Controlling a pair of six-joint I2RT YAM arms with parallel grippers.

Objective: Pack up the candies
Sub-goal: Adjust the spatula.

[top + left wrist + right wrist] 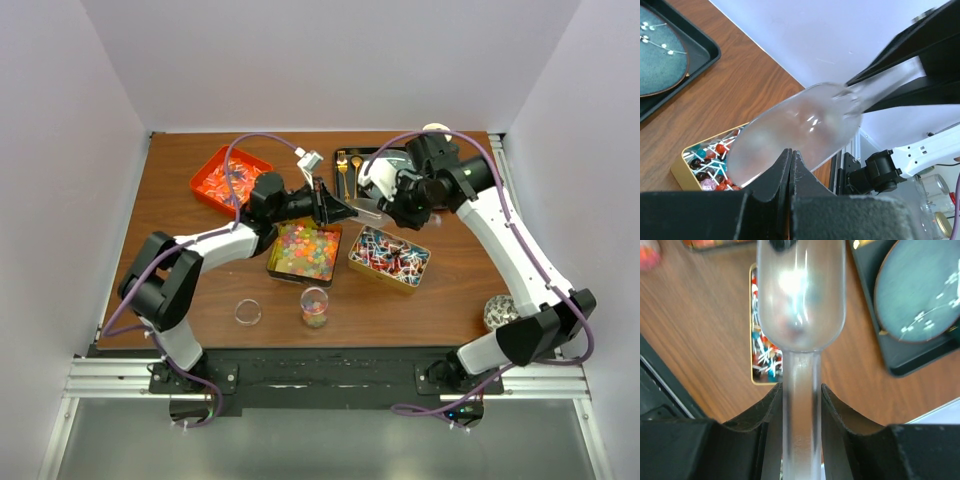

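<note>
The left gripper (791, 166) is found clenched, fingers pressed together with nothing between them. The right gripper (801, 401) is clamped on the handle of a clear plastic scoop (801, 300). At frame centre, gummy candies (303, 250) are held in one gold tin (271, 257). Wrapped candies (390, 255) are held in the neighbouring tin (380, 277) to its right.

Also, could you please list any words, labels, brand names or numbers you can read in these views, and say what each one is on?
No text can be read in any view.
Wrapped candies in the gold tin: any print is too small to read.
Teal plate: a white sprig pattern only, no lettering.
Clear scoop: no marking shows.
</note>
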